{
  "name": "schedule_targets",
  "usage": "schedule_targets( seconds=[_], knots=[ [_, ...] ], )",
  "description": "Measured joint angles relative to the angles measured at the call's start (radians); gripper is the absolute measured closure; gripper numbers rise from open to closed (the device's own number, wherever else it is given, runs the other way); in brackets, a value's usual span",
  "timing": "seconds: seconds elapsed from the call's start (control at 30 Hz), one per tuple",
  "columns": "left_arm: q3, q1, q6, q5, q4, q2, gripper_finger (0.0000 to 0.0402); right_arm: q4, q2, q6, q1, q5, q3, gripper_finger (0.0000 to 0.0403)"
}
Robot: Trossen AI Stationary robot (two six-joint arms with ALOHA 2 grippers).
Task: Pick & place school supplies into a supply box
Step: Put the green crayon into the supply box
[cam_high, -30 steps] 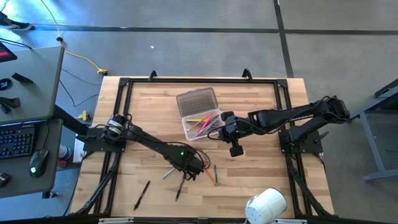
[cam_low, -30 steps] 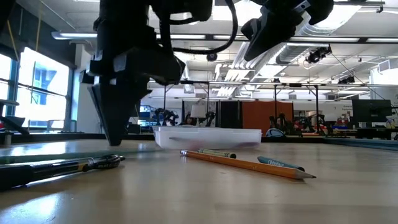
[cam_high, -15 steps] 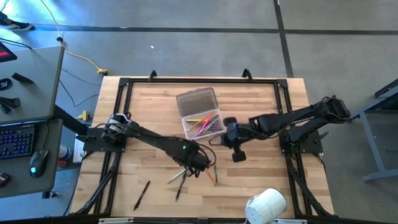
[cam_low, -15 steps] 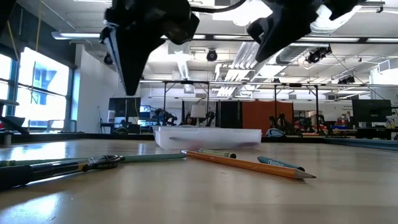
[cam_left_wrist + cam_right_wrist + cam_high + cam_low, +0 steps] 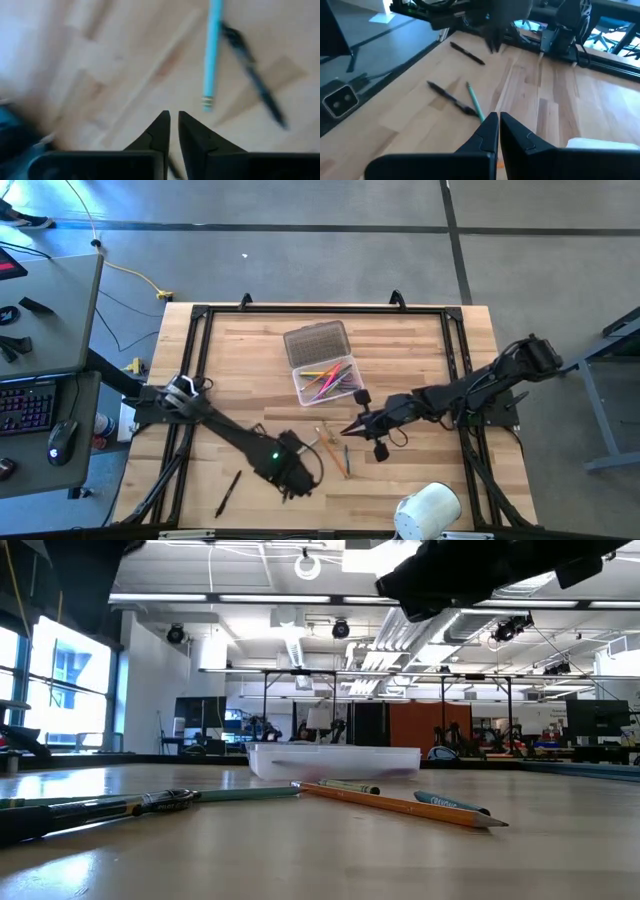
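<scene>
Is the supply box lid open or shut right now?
Open: in the high view the ribbed lid lies flat behind the supply box, exposing coloured pens inside.

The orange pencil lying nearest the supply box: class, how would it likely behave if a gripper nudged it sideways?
The orange pencil looks thin, straight and rigid, so it would probably slide or roll across the smooth wooden table rather than bend. It lies flat, so tipping seems unlikely.

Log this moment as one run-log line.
left gripper: slightly open, empty, over loose pens | right gripper: shut, empty, near orange pencil | supply box: lid open, pens inside
</scene>
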Motion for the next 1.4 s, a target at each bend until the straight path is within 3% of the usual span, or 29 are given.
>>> schedule_targets(
  seconds=[0.17, 0.33, 0.6, 0.83, 1.07, 1.23, 1.4],
  knots=[
    [0.021, -0.025, -0.069, -0.123, -0.033, -0.009, 0.0361, -0.066, 0.076, 0.000, 0.000, -0.012, 0.072, 0.0402],
    [0.022, -0.026, -0.134, -0.125, -0.032, -0.014, 0.0375, -0.208, 0.204, 0.019, -0.013, -0.108, 0.155, 0.0402],
    [0.022, -0.027, -0.167, -0.130, -0.031, -0.014, 0.0348, -0.512, 0.276, 0.079, -0.032, 0.058, 0.295, 0.0402],
    [0.021, -0.027, -0.195, -0.130, -0.028, -0.014, 0.0342, -0.565, 0.281, 0.129, -0.064, -0.011, 0.349, 0.0402],
    [0.021, -0.026, -0.195, -0.131, 0.008, -0.014, 0.0342, -0.573, 0.282, 0.108, -0.066, 0.032, 0.347, 0.0402],
    [0.021, -0.026, -0.152, -0.143, 0.056, -0.014, 0.0342, -0.509, 0.282, 0.100, -0.066, -0.010, 0.348, 0.0402],
    [0.021, -0.026, -0.142, -0.150, 0.061, -0.014, 0.0341, -0.540, 0.282, -0.006, -0.060, -0.200, 0.347, 0.0402]
  ],
)
